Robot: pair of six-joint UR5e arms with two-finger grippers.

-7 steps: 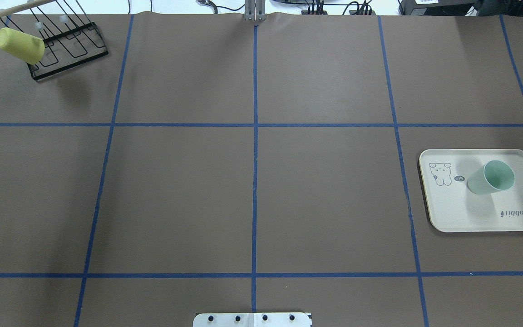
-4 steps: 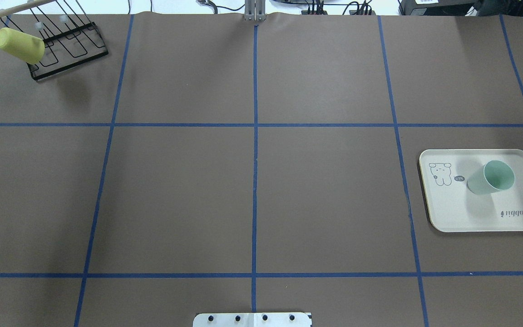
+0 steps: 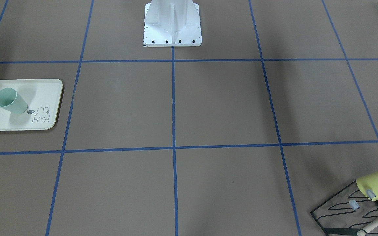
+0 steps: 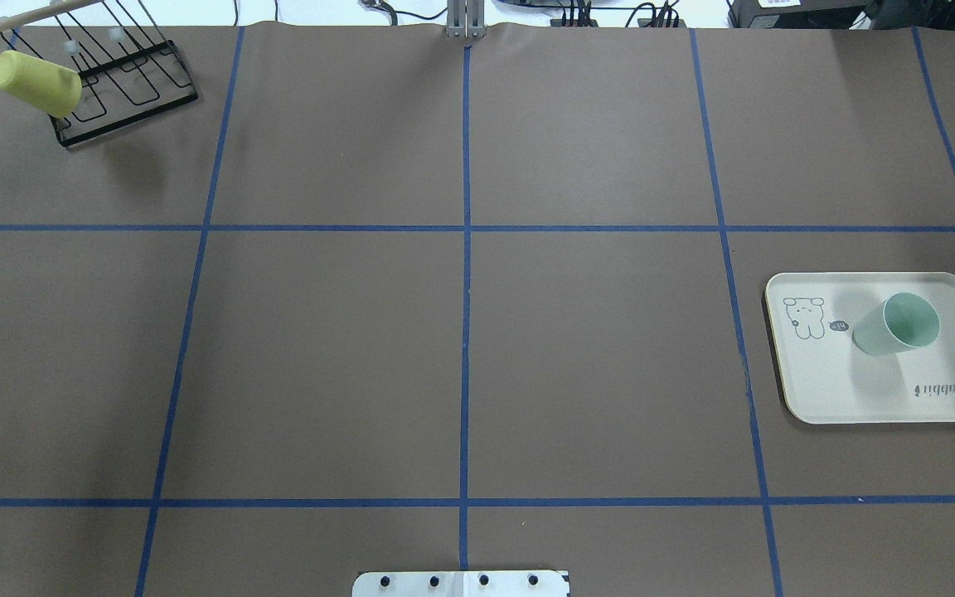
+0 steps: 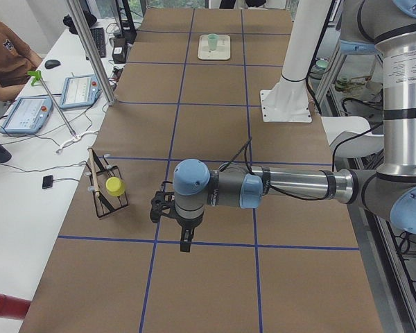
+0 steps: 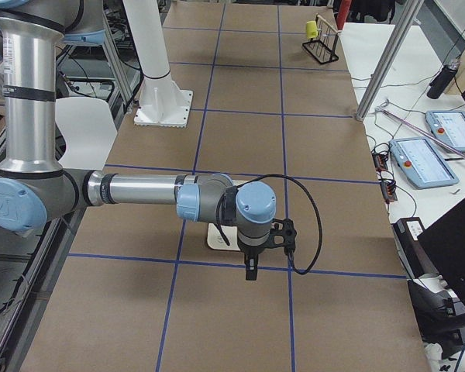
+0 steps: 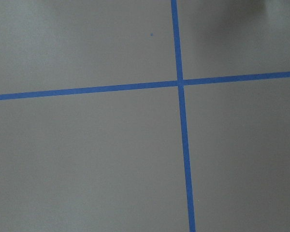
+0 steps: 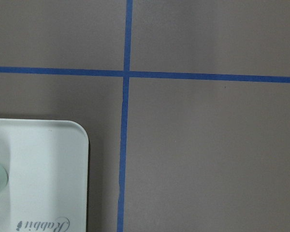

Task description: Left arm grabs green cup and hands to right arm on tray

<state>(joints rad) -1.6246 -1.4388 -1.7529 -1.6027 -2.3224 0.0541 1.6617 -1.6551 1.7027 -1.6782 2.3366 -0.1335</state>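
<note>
Nearest the robot, the white base plate [image 4: 461,583] sits at the edge of the brown surface [image 4: 320,356], on the middle blue tape line [image 4: 465,332]. Out from that edge, the left arm [image 5: 291,186] reaches level over the surface's left end. Its end effector [image 5: 185,244] points straight down above the brown sheet, and I cannot tell whether its fingers are spread or pressed together; its wrist camera shows only a crossing of tape lines. The right arm [image 6: 139,188] reaches level over the opposite end. Its end effector [image 6: 250,271] points down above the surface just off a rounded corner of the tray [image 8: 48,159], and here too I cannot tell whether it is spread or closed. Farther out, the tray lies flat on the robot's right side. The green cup [image 4: 896,325] stands on it mouth up, between the bunny drawing [image 4: 805,317] and the "Rabbit" script [image 4: 944,389], well apart from the left end effector. Farthest away, at the far left corner, a black wire rack [image 4: 125,87] carries a yellow cup [image 4: 36,83], tilted on a peg.
</note>
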